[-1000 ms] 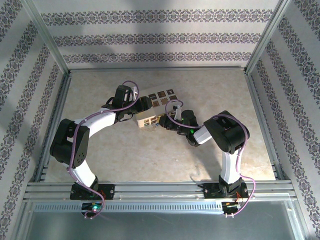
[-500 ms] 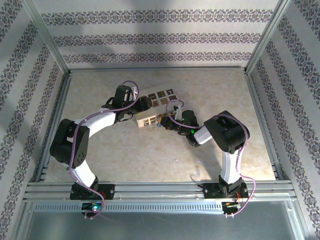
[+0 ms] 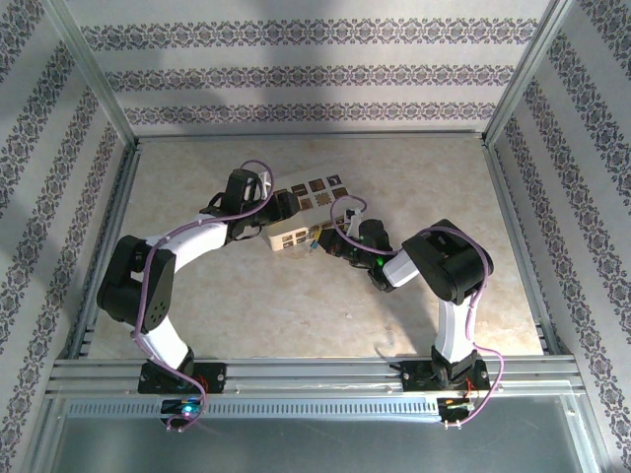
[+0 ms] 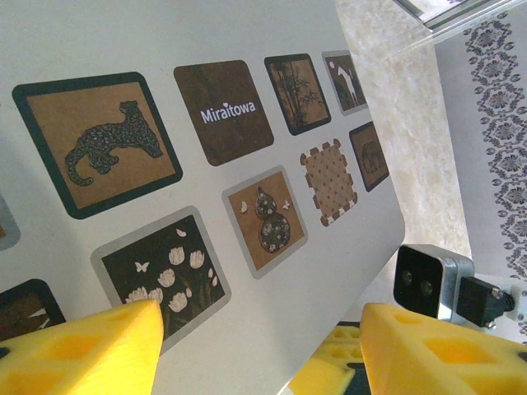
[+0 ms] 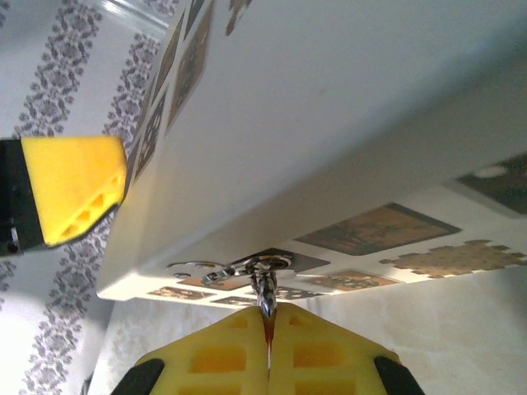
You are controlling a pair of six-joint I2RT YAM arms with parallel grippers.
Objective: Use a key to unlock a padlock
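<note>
Key (image 5: 265, 290) pinched in low right gripper (image 5: 268, 322); left gripper (image 4: 259, 329) grips box (image 4: 350, 263).

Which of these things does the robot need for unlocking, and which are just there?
Needed: key, pinched in the shut right gripper; metal fitting it meets; white box, straddled by the left gripper.
Just there: table; patterned walls; metal frame.

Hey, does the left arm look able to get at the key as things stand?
Probably not. The left tool has the white box between its fingers, and the key sits at the box's other side, pinched in the shut right tool.
</note>
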